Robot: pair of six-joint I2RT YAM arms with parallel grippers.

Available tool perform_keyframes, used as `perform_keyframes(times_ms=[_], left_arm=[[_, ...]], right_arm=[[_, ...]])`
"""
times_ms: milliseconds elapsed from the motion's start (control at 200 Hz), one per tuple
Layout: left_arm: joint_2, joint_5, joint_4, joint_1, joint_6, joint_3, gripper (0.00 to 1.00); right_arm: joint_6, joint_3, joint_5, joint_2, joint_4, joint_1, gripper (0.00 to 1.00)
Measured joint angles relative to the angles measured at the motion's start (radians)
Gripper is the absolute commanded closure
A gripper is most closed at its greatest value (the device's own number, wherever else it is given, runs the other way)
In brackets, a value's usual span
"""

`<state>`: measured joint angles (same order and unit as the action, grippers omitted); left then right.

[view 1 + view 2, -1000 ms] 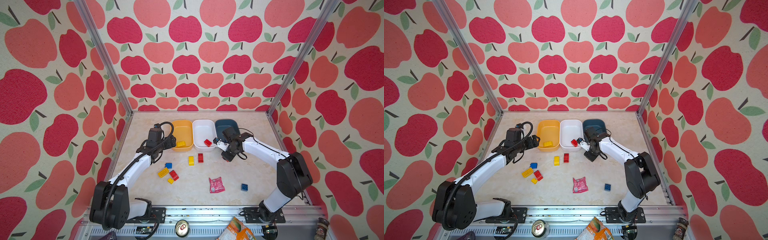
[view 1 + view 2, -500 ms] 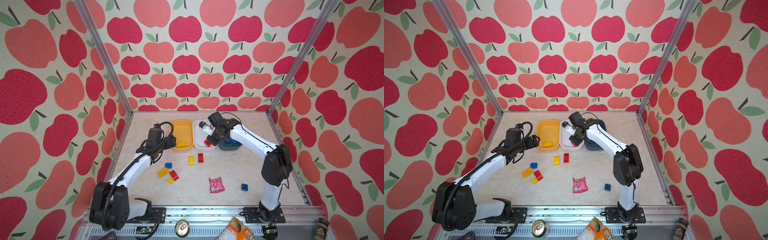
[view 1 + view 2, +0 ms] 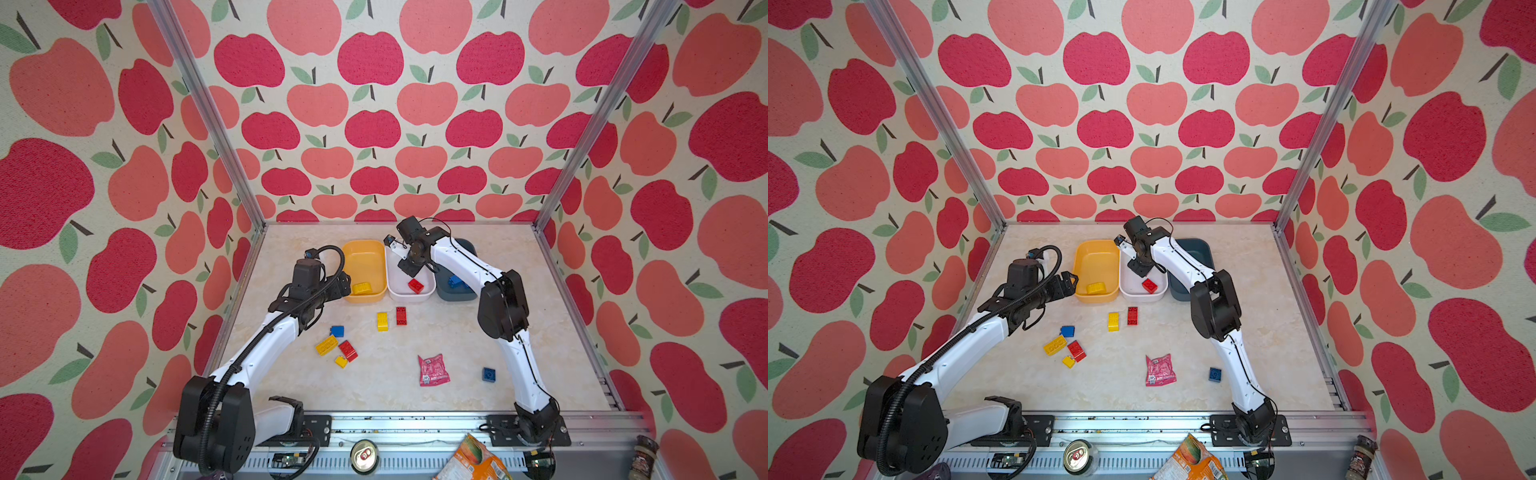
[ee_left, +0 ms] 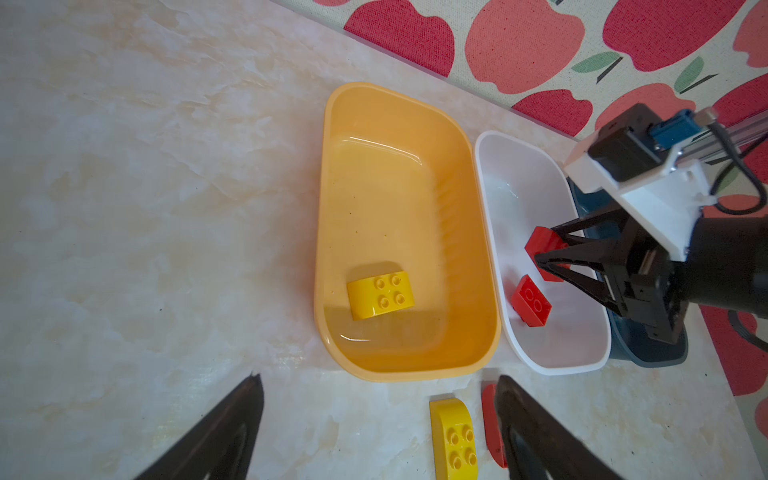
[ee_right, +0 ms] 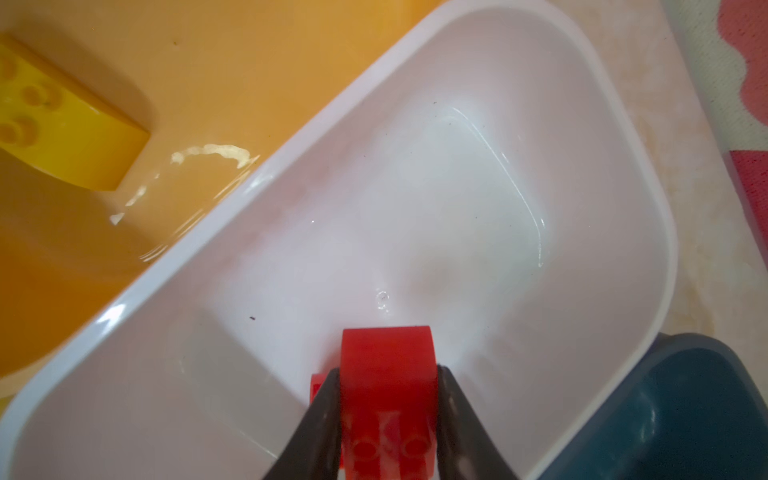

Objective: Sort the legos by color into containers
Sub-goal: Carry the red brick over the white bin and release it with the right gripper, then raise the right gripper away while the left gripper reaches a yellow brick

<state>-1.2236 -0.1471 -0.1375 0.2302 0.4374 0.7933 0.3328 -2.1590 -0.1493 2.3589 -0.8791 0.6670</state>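
In both top views the yellow bin, white bin and blue bin stand in a row at centre back of the worktop. Each holds a match: a yellow brick, a red brick, a blue brick. Seven loose bricks lie lower in the frame near a pink packet, so I judge the sorting under half done. The right pincer hangs over the white bin. The left pincer sits at the yellow bin's lower left corner.

Left wrist: the left pincer is wide and empty, just short of the yellow bin, with nothing between its fingers.

Right wrist: the right pincer is narrow, clamped on a held brick, red, above the white bin's floor and not yet dropped.
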Motion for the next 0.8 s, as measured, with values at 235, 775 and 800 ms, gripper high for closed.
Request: perform_keyframes(times_ms=[235, 775, 800], left_arm=[[0.005, 0.0, -0.001, 0.0, 0.006, -0.009, 0.1], [0.005, 0.003, -0.011, 0.013, 0.018, -0.009, 0.1], [0.005, 0.005, -0.013, 0.019, 0.019, -0.009, 0.1]], right_arm=[[-0.002, -0.018, -0.03, 0.032, -0.012, -0.019, 0.45], [-0.055, 0.089, -0.034, -0.089, -0.002, -0.019, 0.32], [-0.061, 0.11, -0.032, -0.107, 0.002, -0.019, 0.3]])
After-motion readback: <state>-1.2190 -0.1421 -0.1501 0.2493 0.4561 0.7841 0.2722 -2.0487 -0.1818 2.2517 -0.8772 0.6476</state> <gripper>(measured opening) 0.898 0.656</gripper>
